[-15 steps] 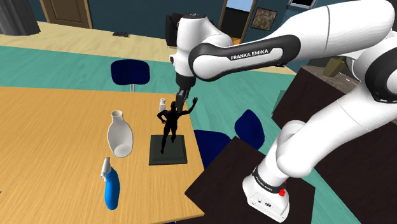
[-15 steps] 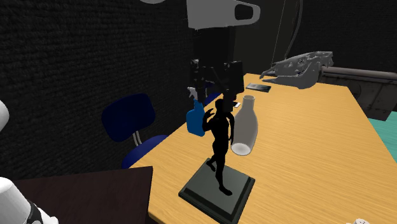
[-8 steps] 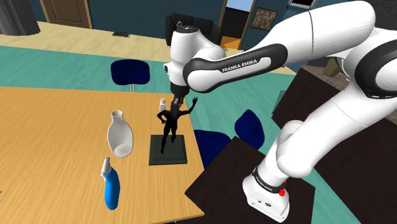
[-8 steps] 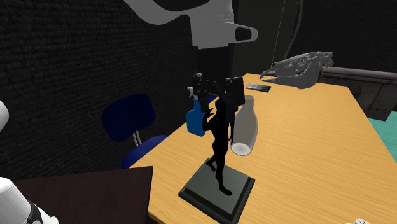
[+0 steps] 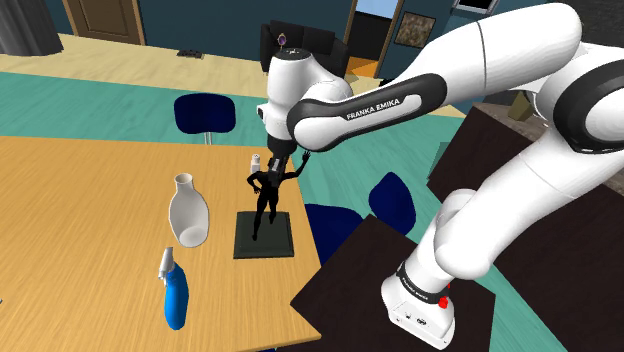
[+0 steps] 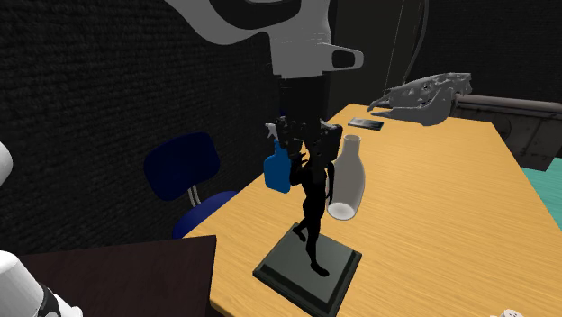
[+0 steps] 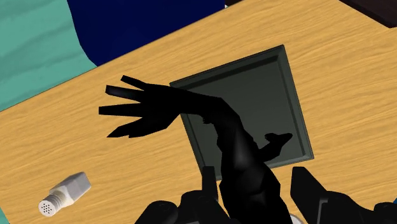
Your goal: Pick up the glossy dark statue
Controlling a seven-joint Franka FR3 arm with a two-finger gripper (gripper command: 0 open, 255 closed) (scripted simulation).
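The glossy black statue (image 5: 265, 205) is a human figure with one arm raised, upright on a dark square base (image 5: 264, 240) near the wooden table's edge. My gripper (image 5: 278, 163) has come down from above over its head and shoulders. In the second exterior view the gripper (image 6: 306, 144) covers the figure's head, and the statue (image 6: 312, 212) stands below it. In the wrist view the statue (image 7: 235, 146) rises between the gripper (image 7: 254, 191) fingers. The fingers stand apart, open, with a gap left at one finger (image 7: 306, 191).
A white vase (image 5: 187, 212) and a blue spray bottle (image 5: 174, 295) stand to the shoulder view's left of the statue. A small white shaker (image 7: 63, 194) lies close behind it. Blue chairs (image 5: 205, 113) (image 5: 395, 200) flank the table corner. A grey skull-like object (image 6: 423, 95) sits far down the table.
The gripper has come down from just above the raised hand to around the statue's head and shoulders. The statue and its base have not moved.
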